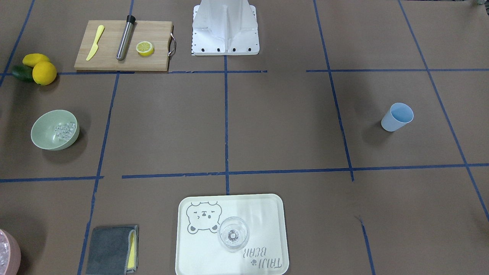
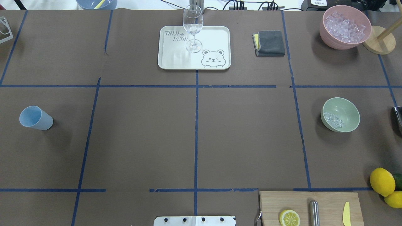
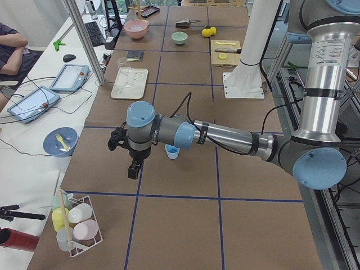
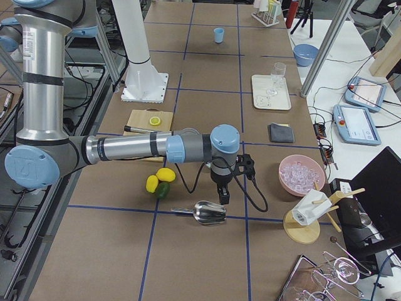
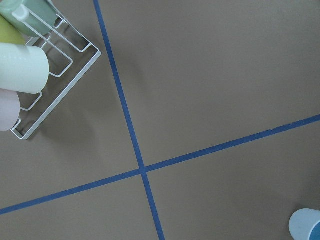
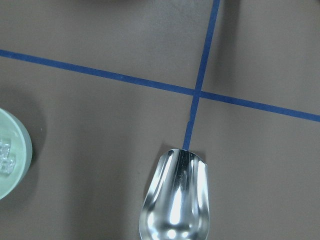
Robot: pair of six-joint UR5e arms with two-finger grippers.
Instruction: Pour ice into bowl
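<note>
The table point(image 2: 141, 141) was covered in brown paper ruled into squares with blue tape. Nearest the robot's base, on its right, lay a wooden board point(image 2: 328, 207) with a lemon half point(image 2: 289, 217), a steel muddler point(image 2: 314, 213) and a yellow knife point(image 2: 346, 214) on it. Whole lemons point(image 2: 382, 181) sat just beside the board, at the table's right edge.

Farther out on the right stood the bowl point(image 2: 347, 111), upright. The ice point(image 2: 333, 120) lay inside it, heaped against the side toward the table's middle. Well apart from it, at about the same depth on the left side, the cup point(image 2: 35, 118) stood upright.

From the right end camera I saw the right gripper point(image 4: 223, 194) hanging over the table, pointing down, well above a metal scoop point(image 4: 210, 213). Its wrist camera showed that scoop below and the bowl's rim at the frame's edge. I could not tell how wide its jaws stood (only the side view showed it).

From the left end camera the left gripper point(image 3: 133, 169) hung pointing down near the cup, and a wire rack point(image 3: 79, 225) of tumblers sat nearer that camera. There too I could not tell its opening, but it held nothing.

At the far edge sat a tray point(image 2: 176, 56) with a wine glass point(image 2: 192, 25) on it, a folded grey cloth point(image 2: 270, 43), and a pink bowl point(image 2: 339, 45) of clear pieces.
</note>
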